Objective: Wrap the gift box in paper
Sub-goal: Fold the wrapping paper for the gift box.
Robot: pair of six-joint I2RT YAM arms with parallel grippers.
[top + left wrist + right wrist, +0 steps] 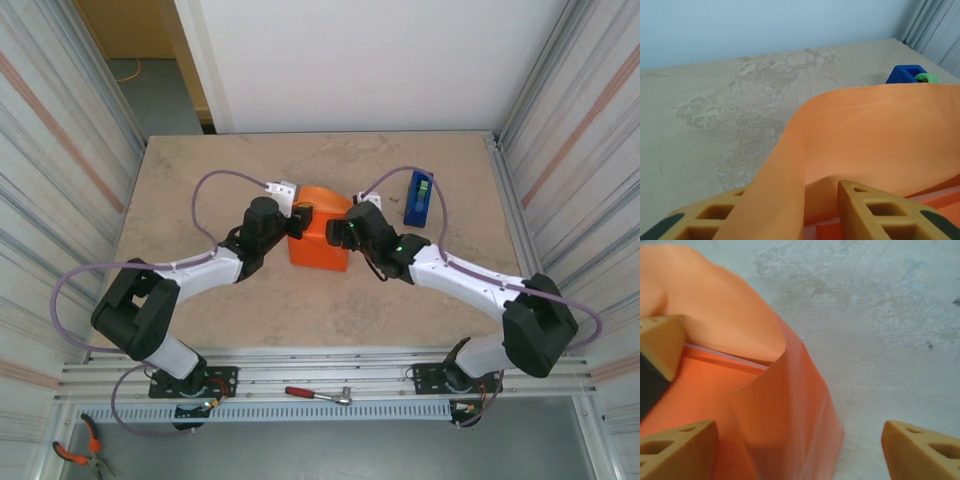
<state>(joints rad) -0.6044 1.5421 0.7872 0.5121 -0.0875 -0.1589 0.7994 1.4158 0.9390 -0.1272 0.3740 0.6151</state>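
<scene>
Overhead view of a mottled beige bench (200, 180). A blue tape dispenser (419, 197) holding a green roll stands at two o'clock from the bench's middle. At six o'clock, past the near edge, a red-handled tool (318, 394) lies on metal rails (330, 362). Orange-handled pliers (78, 450) lie at seven o'clock. Ribbed metal panels (50, 150) flank the bench at three and nine o'clock, and a white wall (350, 60) stands at twelve.
</scene>
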